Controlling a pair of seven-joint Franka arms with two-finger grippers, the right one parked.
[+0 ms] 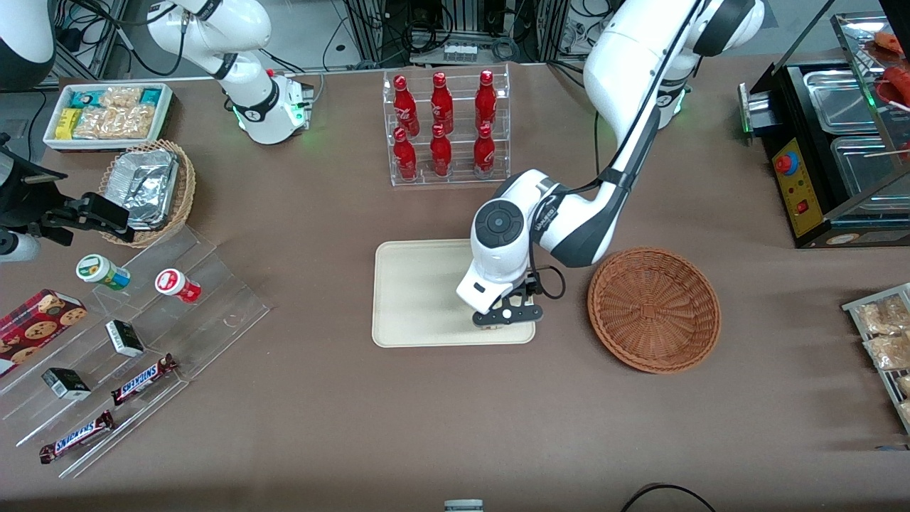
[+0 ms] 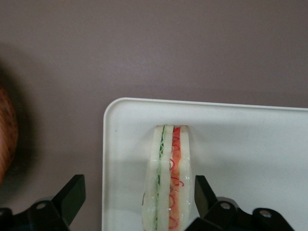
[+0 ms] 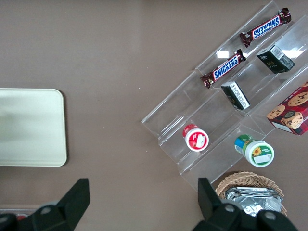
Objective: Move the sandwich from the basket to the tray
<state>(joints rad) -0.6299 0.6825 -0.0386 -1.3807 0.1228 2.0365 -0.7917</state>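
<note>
The sandwich [image 2: 169, 178] stands on its edge on the cream-white tray [image 2: 240, 139], close to the tray's corner, with its red, orange and green layers showing. My gripper [image 2: 137, 204] is open and well above it, with both fingers clear of the bread. In the front view the gripper [image 1: 506, 314] hangs well above the tray [image 1: 412, 291] at the corner nearest the basket, and the hand hides the sandwich. The reddish-brown wicker basket [image 1: 654, 309] sits beside the tray, toward the working arm's end, with nothing in it.
A clear rack of red bottles [image 1: 446, 128] stands farther from the camera than the tray. Acrylic steps with snack bars, small boxes and cups [image 1: 128, 334] and a tan basket of foil containers [image 1: 149, 188] lie toward the parked arm's end. A black food warmer [image 1: 832, 142] stands toward the working arm's end.
</note>
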